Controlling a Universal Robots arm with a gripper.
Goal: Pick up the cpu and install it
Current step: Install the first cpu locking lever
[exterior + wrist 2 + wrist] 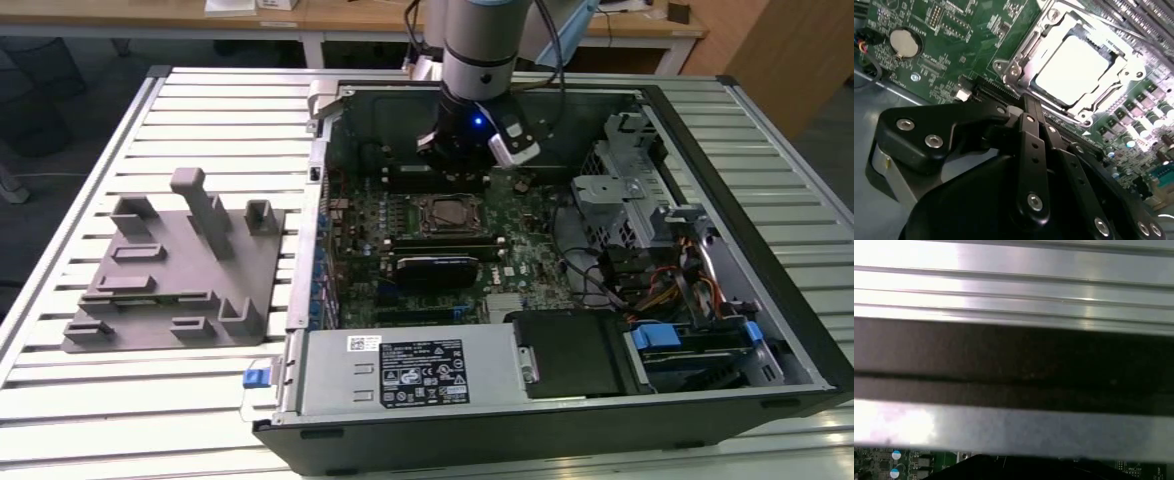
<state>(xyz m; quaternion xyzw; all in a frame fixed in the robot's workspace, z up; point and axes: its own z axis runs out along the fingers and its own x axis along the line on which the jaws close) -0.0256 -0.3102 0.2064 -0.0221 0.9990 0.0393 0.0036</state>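
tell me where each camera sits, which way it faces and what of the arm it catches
Exterior view: off the arm, raised, looking down on the open computer case, arm above the motherboard.
Second wrist view: on the arm, looking past the gripper linkage at the cpu in its socket.
First wrist view: on the arm, facing the slatted table.
Exterior and second wrist views share the cpu.
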